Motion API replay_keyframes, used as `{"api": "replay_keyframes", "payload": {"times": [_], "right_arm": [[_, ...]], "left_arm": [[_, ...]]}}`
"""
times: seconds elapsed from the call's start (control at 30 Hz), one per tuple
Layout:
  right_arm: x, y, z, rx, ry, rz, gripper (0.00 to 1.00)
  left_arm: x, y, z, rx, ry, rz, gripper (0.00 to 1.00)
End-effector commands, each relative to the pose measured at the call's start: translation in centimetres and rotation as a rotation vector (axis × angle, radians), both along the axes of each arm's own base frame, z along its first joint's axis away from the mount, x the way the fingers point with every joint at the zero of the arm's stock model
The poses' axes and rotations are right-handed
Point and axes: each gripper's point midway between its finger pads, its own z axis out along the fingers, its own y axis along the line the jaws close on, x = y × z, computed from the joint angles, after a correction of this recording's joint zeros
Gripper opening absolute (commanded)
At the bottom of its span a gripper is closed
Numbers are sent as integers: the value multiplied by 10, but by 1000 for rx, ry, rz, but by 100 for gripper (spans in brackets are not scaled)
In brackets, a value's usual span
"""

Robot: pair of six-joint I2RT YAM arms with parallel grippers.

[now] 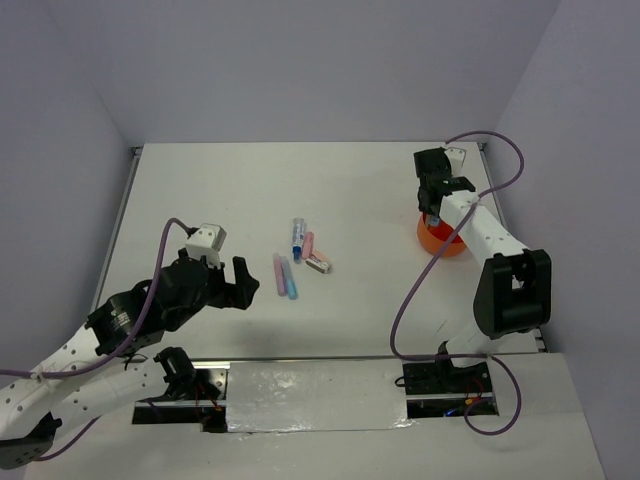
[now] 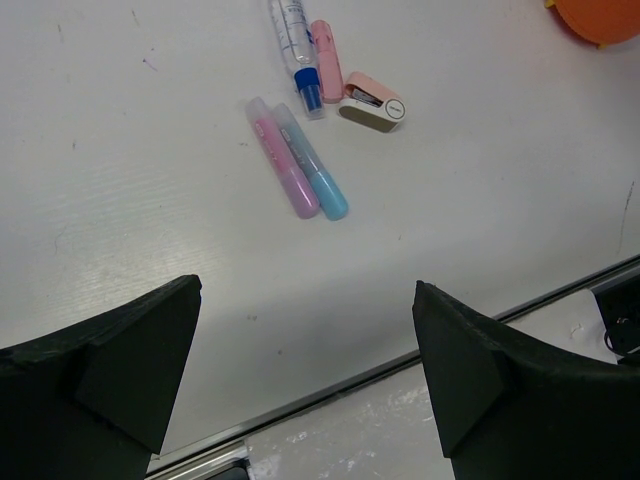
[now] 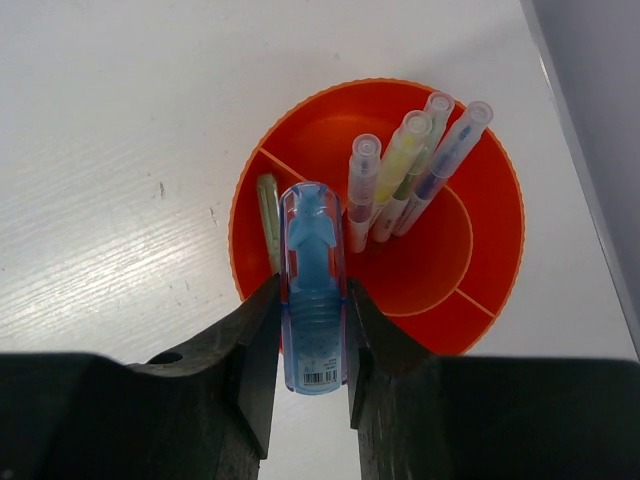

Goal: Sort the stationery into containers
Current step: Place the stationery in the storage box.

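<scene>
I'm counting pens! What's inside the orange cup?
Four markers lean together in the orange cup, a greenish pen apart. The blue thing in the right pincer hides part.

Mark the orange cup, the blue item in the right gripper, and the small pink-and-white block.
orange cup [image 3: 420, 272], right wrist view, bare floor of its middle compartment.
blue item [image 3: 314, 255], right wrist view, middle of its clear blue body.
block [image 2: 373, 100], left wrist view, centre of its casing.

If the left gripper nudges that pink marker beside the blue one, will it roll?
Probably: the pink marker looks round and smooth, so it may roll sideways. The blue marker lying right alongside would likely get shoved along too.
</scene>
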Motion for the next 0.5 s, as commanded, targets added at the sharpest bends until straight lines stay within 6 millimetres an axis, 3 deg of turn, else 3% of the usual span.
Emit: {"api": "replay_keyframes", "payload": {"times": [0.0,0.07,0.13,0.27,0.47], "right_arm": [[15,1,17,2,-58,6,24],[16,2,15,3,-53,11,25],[17,2,11,1,-42,12,35],[17,0,6,-10,-22,3,40],[17,5,4,12,-19,26,57]], "left_arm": [[3,-4,7,-10,-33,-19,99],[3,-5,6,-10,-30,-23,99],[4,-5,6,-9,-31,-24,99],[3,-6,7,-12,-32,-31,99],[3,-7,7,-9,-31,-37,99]]}}
